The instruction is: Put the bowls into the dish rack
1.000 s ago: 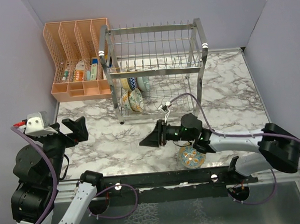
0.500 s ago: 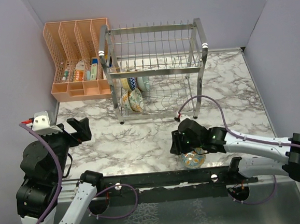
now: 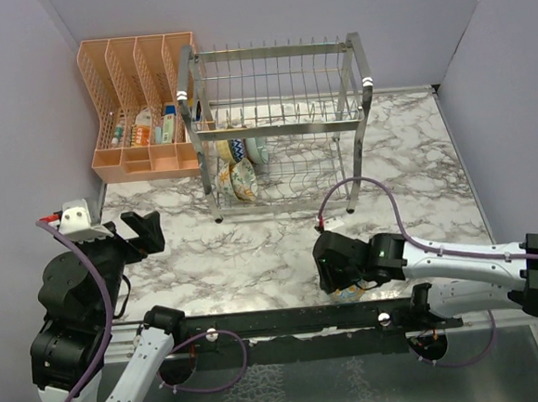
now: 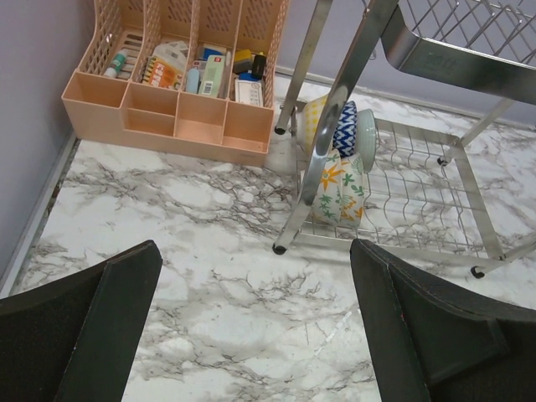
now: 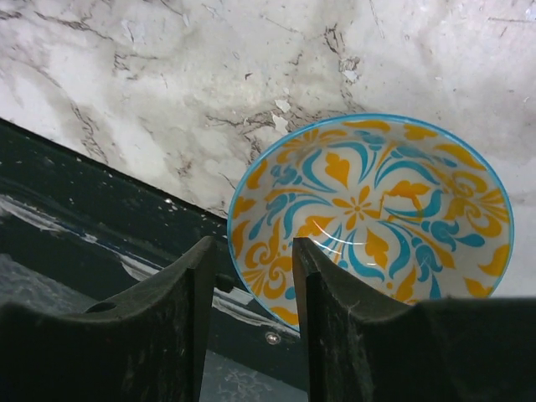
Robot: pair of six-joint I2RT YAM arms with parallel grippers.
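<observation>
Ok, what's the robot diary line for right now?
right gripper: open, straddling blue-and-yellow bowl rim | left gripper: open, empty | dish rack: holds other bowls
</observation>
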